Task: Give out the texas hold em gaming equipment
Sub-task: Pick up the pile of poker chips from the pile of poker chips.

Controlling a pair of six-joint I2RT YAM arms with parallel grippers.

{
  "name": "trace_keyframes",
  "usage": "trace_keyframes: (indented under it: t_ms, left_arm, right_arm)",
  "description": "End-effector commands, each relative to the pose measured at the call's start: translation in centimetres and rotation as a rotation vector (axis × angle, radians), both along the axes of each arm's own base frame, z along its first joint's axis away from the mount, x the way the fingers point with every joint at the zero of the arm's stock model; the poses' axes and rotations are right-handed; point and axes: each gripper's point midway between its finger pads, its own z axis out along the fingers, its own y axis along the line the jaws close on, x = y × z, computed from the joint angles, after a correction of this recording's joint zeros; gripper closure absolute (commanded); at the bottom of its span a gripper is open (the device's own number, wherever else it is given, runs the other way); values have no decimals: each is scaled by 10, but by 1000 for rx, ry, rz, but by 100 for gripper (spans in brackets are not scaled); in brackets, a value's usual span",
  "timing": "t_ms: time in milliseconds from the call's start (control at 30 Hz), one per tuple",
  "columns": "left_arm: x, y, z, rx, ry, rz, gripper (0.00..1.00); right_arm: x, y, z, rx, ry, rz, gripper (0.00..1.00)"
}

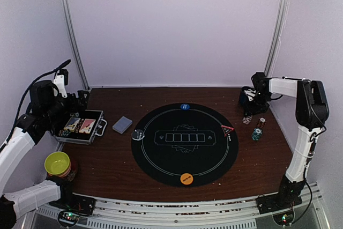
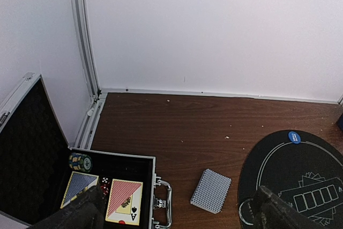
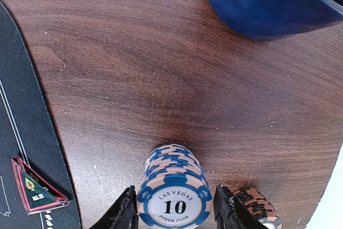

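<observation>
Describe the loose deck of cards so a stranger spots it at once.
Find the round black mat mid-table, then the open metal case to its left. On the bare wood between them lies the deck, grey-blue patterned back up, the only cards outside the case.

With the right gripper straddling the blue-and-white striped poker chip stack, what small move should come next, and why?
Probably close the right gripper onto the blue-and-white striped poker chip stack: it stands centred inside the gripper, flanked closely on both sides but seemingly not yet clamped.

wooden table (image 1: 118,164) carries black mat (image 1: 185,159), card deck (image 1: 122,125), case (image 1: 80,127), chips (image 1: 257,132).
</observation>
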Motion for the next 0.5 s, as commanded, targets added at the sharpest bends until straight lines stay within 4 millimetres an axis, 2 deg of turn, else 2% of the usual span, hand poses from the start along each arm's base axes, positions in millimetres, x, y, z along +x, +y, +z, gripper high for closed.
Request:
trace_keyframes:
  t_ms: [0, 467]
  left_arm:
    - [0, 5, 15, 2, -41, 19, 2]
    - [0, 6, 16, 1, -42, 23, 2]
  right_arm:
    - [-4, 4, -3, 0, 15, 18, 53]
    - [-4, 5, -1, -3, 7, 16, 63]
